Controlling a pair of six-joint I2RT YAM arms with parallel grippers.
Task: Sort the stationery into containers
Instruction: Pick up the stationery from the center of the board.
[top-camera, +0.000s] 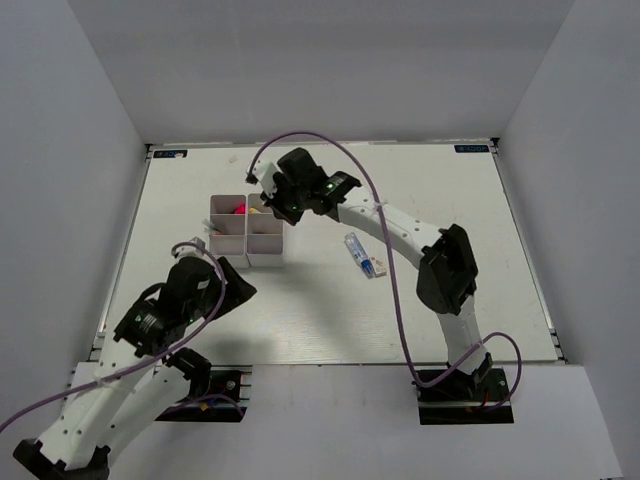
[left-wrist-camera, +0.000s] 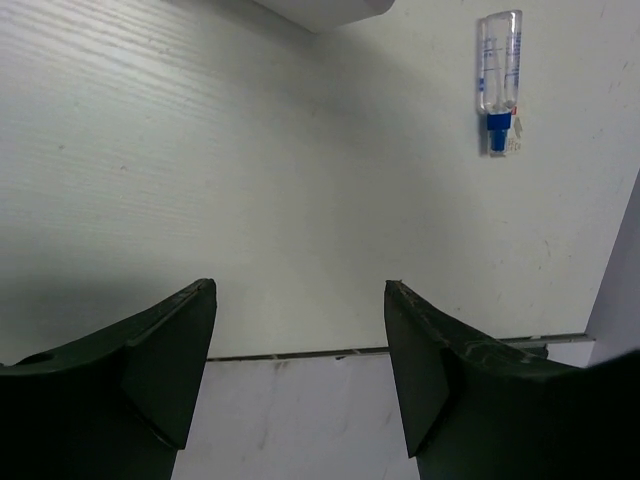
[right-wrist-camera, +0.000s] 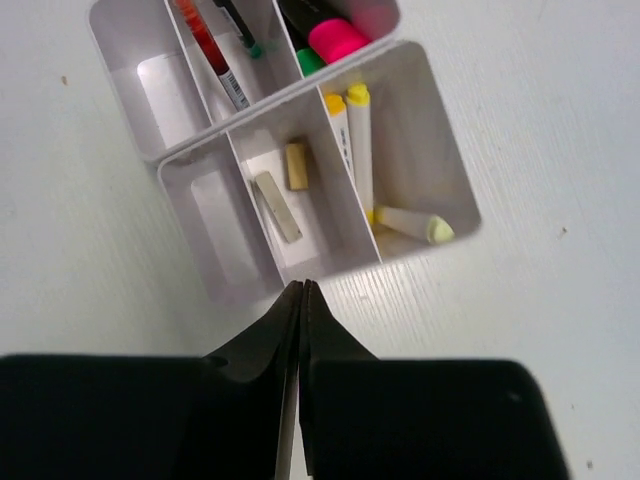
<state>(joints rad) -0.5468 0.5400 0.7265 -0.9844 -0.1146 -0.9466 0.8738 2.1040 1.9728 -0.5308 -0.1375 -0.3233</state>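
**Worktop** (top-camera: 450, 200): white, carries all items listed.

**Organizer** (top-camera: 247, 232): white plastic, divided into compartments, standing left of centre. Contents as seen from the right wrist view:
- red pen (right-wrist-camera: 205, 50) and a dark pen with a green tip (right-wrist-camera: 240, 30), sharing one narrow compartment;
- pink highlighter (right-wrist-camera: 338, 38) and green highlighter (right-wrist-camera: 310, 62), side by side in the next compartment;
- two white pens with yellow caps (right-wrist-camera: 358, 140), lying parallel in the large compartment, with a short yellow-tipped piece (right-wrist-camera: 412, 224) lying across its near end;
- beige eraser (right-wrist-camera: 296, 166) and grey eraser (right-wrist-camera: 276, 206), flat in the middle compartment, close together;
- two outer compartments show only their bare floors.

**Tube** (top-camera: 363, 256): clear, blue cap, lying flat on the worktop to the right of the organizer, well apart from it, not in any compartment.

**Right gripper** (right-wrist-camera: 302, 290): above the right edge of the organizer, fingers pressed together, nothing between them.

**Left gripper** (left-wrist-camera: 300, 300): near the front edge of the worktop, fingers spread wide, holding nothing; the tube lies far ahead of it.
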